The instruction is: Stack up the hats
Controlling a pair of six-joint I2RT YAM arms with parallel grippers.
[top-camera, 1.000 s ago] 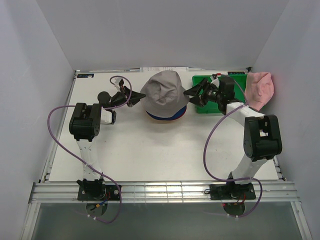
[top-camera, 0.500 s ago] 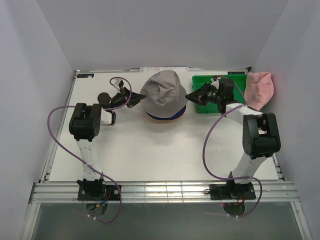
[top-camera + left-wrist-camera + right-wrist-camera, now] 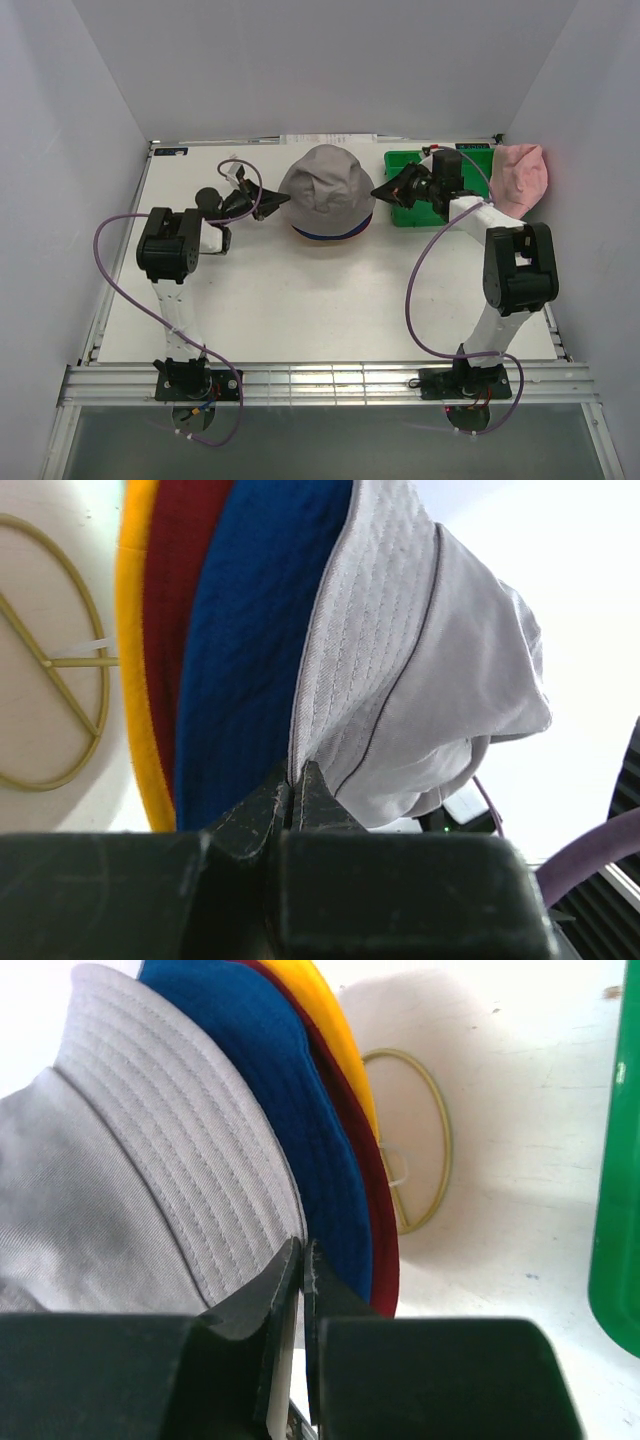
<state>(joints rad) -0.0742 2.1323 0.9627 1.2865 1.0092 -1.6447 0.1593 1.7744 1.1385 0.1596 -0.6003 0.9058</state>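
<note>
A grey hat [image 3: 325, 188] tops a stack at the back middle of the table, over a blue hat [image 3: 240, 660], a dark red hat [image 3: 170, 600] and a yellow hat [image 3: 135, 680]. My left gripper [image 3: 281, 199] is shut on the grey hat's left brim, the jaws [image 3: 296, 777] pinching its edge. On the right side my right gripper [image 3: 377, 191] is shut on the grey brim [image 3: 200, 1190], fingertips [image 3: 305, 1250] together just above the blue brim [image 3: 290, 1110]. A pink hat [image 3: 520, 178] lies at the far right by the wall.
A green plastic bin [image 3: 402, 215] stands right of the stack, under my right arm, and its wall [image 3: 615, 1210] shows in the right wrist view. A gold wire stand [image 3: 50, 670] sits beneath the stacked hats. White walls close in the table on three sides.
My right gripper has gone from open to shut on the grey hat's right brim. The grey hat's crown still looks crumpled. The left gripper stays shut on the left brim.
</note>
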